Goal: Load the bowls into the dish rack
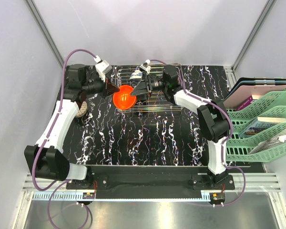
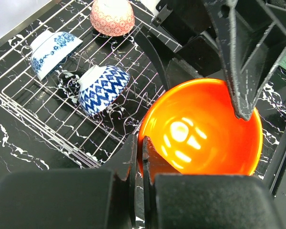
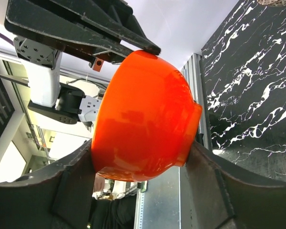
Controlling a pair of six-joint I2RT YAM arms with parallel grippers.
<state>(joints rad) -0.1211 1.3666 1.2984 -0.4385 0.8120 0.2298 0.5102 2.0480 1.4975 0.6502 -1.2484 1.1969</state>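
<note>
An orange bowl [image 1: 125, 98] [image 2: 200, 129] [image 3: 143, 114] hangs on its side over the left end of the wire dish rack [image 1: 167, 107] [image 2: 19, 100]. My left gripper [image 1: 115, 89] [image 2: 140, 140] is shut on its rim, one finger inside and one outside. My right gripper [image 1: 136, 93] [image 3: 140, 157] spans the bowl from the other side, with its fingers closing on the rim and the foot. In the rack lie a pink bowl [image 2: 112, 16], a blue-flowered white bowl [image 2: 55, 50] and a blue zigzag bowl [image 2: 104, 88]; in the top view the arms hide most of them.
Green stacked trays [image 1: 262, 124] with papers, and flat folders [image 1: 257, 83] behind them, stand at the right edge of the table. A small woven basket [image 1: 81, 109] lies by the left arm. White walls enclose the black marbled table [image 1: 148, 138].
</note>
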